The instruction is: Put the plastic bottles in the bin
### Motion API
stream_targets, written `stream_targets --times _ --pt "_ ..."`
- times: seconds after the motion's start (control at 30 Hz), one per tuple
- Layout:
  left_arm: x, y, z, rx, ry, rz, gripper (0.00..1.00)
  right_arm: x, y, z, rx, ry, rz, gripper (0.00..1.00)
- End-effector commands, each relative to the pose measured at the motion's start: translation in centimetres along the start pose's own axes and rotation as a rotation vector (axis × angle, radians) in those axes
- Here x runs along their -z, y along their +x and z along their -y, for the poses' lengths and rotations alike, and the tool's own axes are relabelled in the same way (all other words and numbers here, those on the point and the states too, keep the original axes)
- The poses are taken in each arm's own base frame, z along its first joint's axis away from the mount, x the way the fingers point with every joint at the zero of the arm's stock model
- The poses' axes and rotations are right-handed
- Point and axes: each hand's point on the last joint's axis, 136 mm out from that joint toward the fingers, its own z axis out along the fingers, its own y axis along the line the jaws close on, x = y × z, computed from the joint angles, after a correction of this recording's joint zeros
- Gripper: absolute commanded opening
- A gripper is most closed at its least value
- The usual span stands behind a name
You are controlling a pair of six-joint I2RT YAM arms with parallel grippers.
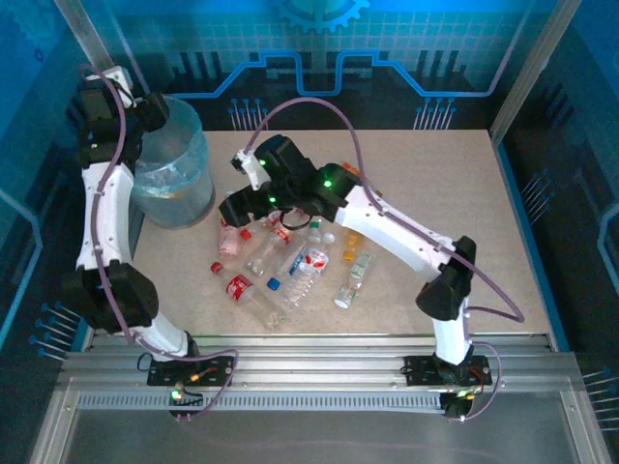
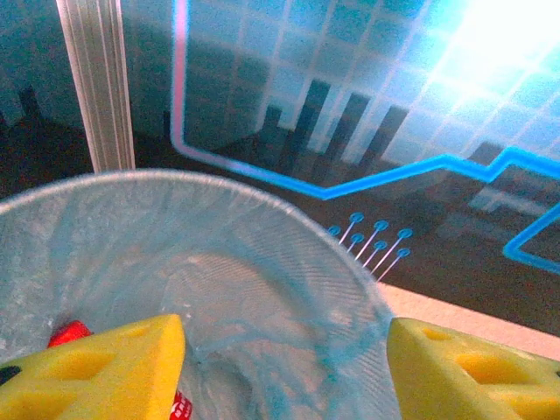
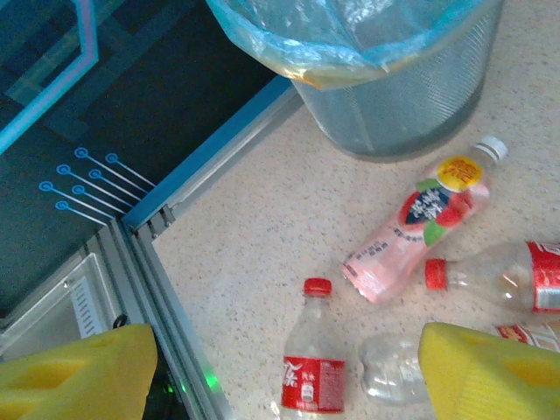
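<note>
Binning early-stage | left gripper point(image 2: 284, 350) spread, empty, over bin point(image 2: 262, 197) at worktop's point(image 1: 435, 193) far-left corner; 1 red-capped bottle point(image 2: 68, 332) inside | right gripper point(image 3: 284, 350) spread, empty, above about 9 bottles point(image 1: 290, 261) mid-worktop, yet to go

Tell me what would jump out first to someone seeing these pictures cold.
Plastic bottles lie scattered mid-table, with a pink bottle near the grey bin at the far left. The left tool hangs open over the bin, while the right tool hovers open above the bottles.
</note>
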Motion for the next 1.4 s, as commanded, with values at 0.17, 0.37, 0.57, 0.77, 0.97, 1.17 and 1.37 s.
stream_targets --times 0.17,0.37,0.57,0.77,0.97,1.17,1.37 --pt "7.2 1.7 6.7 -0.079 0.156 0.019 0.63 5.6 5.1 6.9 -0.14 0.207 -0.007 0.8" --pt "10.2 7.3 12.6 -0.198 0.297 -0.072 0.63 9.8 10.5 12.9 -0.193 0.366 -0.082 0.81" --pt "13.4 14.5 18.3 -0.382 0.473 -0.231 0.64 11.9 13.1 12.2 0.076 0.317 -0.114 0.81" --pt "15.9 21.8 18.2 -0.339 0.518 -0.45 0.65 10.0 14.7 7.4 0.17 0.211 -0.122 0.76" --pt "17.1 27.3 13.4 -0.217 0.352 -0.631 0.65 4.8 18.1 3.6 0.099 0.219 -0.236 0.68" --pt "18.4 28.7 7.5 -0.198 0.134 -0.608 0.7 -0.4 21.2 0.2 0.144 0.224 -0.341 0.69" --pt "19.4 28.3 3.4 -0.116 0.0 -0.529 0.78 -4.6 23.1 -0.4 0.18 0.259 -0.429 0.71"
